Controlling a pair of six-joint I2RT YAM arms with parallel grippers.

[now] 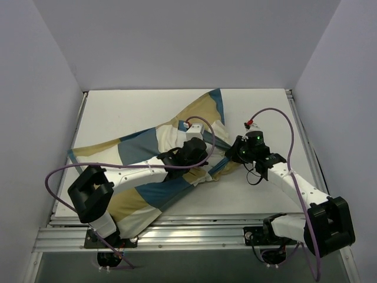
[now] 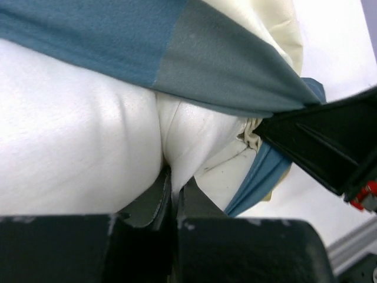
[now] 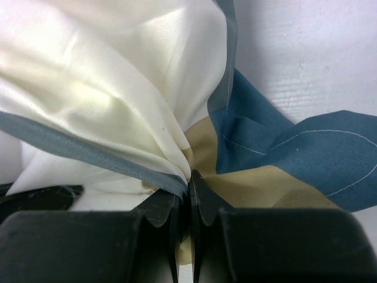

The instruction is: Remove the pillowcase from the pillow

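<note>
The pillowcase [image 1: 140, 151], a patchwork of blue, tan and white, lies diagonally across the table from near left to far right. The white pillow [image 2: 76, 147] bulges out under the case's blue hem [image 2: 224, 76] in the left wrist view. My left gripper [image 1: 203, 158] is shut on a pinch of the white pillow fabric [image 2: 172, 177]. My right gripper [image 1: 231, 154] is just right of it and is shut on the pillowcase's edge [image 3: 189, 177], where blue hem and tan cloth [image 3: 283, 135] bunch. The stretch of cloth between the two grippers is taut.
The white table [image 1: 118, 112] is boxed in by grey walls on three sides. A metal rail [image 1: 194, 231] runs along the near edge by the arm bases. The right gripper's black body [image 2: 318, 141] shows close by in the left wrist view.
</note>
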